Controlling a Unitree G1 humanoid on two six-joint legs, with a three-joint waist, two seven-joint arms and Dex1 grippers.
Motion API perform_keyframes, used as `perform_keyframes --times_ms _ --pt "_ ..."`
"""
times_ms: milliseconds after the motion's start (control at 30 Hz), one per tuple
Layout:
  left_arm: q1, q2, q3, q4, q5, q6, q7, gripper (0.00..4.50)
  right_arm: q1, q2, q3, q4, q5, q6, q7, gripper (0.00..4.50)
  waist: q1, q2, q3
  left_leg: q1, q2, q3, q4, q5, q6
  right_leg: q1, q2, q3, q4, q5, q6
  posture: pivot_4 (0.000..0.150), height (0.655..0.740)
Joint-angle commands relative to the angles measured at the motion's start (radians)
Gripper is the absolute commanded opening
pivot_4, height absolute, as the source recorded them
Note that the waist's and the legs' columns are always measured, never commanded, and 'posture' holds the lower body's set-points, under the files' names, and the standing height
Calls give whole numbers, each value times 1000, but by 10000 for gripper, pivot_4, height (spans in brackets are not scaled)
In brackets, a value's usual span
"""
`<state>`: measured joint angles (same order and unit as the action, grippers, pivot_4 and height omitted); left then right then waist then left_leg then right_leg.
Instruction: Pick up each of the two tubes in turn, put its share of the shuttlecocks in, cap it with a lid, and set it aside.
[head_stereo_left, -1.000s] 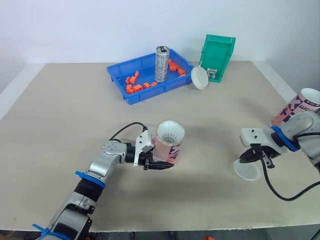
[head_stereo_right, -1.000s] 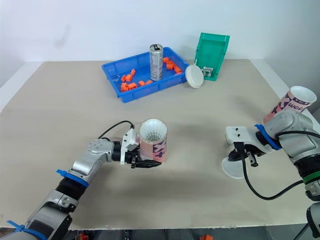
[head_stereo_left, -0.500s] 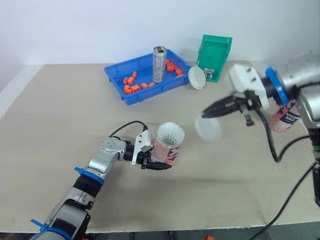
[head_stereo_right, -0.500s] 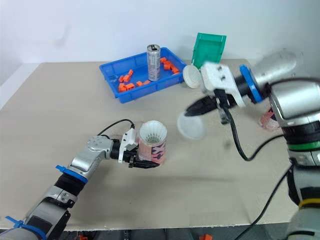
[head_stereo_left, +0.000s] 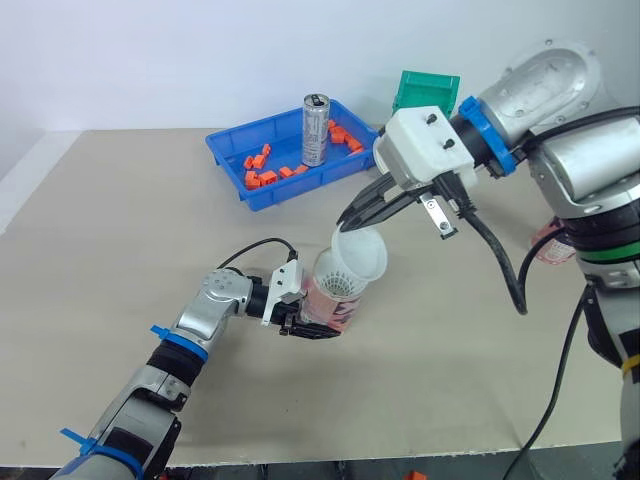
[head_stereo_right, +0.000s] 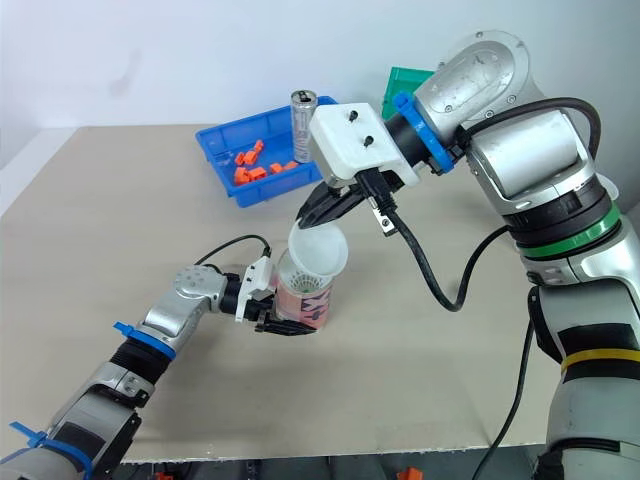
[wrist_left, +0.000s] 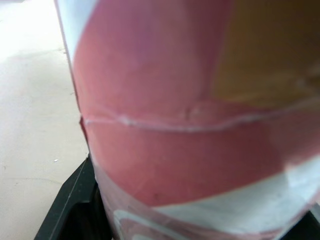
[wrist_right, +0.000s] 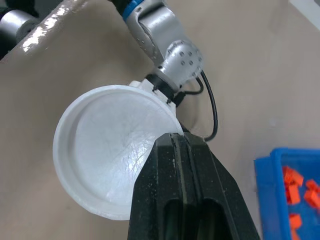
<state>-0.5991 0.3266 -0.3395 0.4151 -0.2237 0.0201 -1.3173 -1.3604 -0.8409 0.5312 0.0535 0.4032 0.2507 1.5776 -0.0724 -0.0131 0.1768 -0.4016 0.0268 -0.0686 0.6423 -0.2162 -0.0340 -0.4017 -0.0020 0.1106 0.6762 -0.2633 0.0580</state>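
Observation:
A pink-and-white tube (head_stereo_left: 328, 302) stands upright on the table, and my left gripper (head_stereo_left: 308, 325) is shut around its lower part; its wall is close up in the left wrist view (wrist_left: 175, 125). White shuttlecocks (head_stereo_left: 340, 283) show in its mouth. My right gripper (head_stereo_left: 352, 220) is shut on the rim of a white lid (head_stereo_left: 362, 256), which it holds tilted just over the tube's mouth. The lid's hollow side (wrist_right: 110, 150) faces the right wrist camera. The second tube (head_stereo_left: 553, 246) stands at the far right, partly hidden behind my right arm.
A blue tray (head_stereo_left: 232, 150) with several orange pieces and a silver can (head_stereo_left: 315, 130) sits at the back of the table. A green bin (head_stereo_left: 428, 92) stands behind my right arm. My right arm's cable (head_stereo_left: 505, 270) hangs over the table's right side.
My right gripper has lifted the lid off the table at the right and swung it left and across, to just above the tube's mouth. My left gripper has kept the tube in place.

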Motion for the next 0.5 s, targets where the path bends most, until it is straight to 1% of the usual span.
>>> perform_keyframes --times_ms 33,300,500 --pt "55 44 -57 50 92 45 4 28078 -44 12 13 11 15 -42 37 198 0 0 0 0 0 0 0 0 0 0 0 0 0 0 0 1500 7400" --pt "72 52 -49 18 77 82 9 28078 -66 67 64 75 -11 -101 37 198 -2 0 0 1 1 0 0 0 0 0 1 0 1 0 -1 1500 7400" --pt "72 42 -38 7 61 113 15 28078 -52 72 96 89 -43 -145 37 198 -2 0 0 1 1 0 -1 0 0 0 1 0 1 0 -2 1500 7400"
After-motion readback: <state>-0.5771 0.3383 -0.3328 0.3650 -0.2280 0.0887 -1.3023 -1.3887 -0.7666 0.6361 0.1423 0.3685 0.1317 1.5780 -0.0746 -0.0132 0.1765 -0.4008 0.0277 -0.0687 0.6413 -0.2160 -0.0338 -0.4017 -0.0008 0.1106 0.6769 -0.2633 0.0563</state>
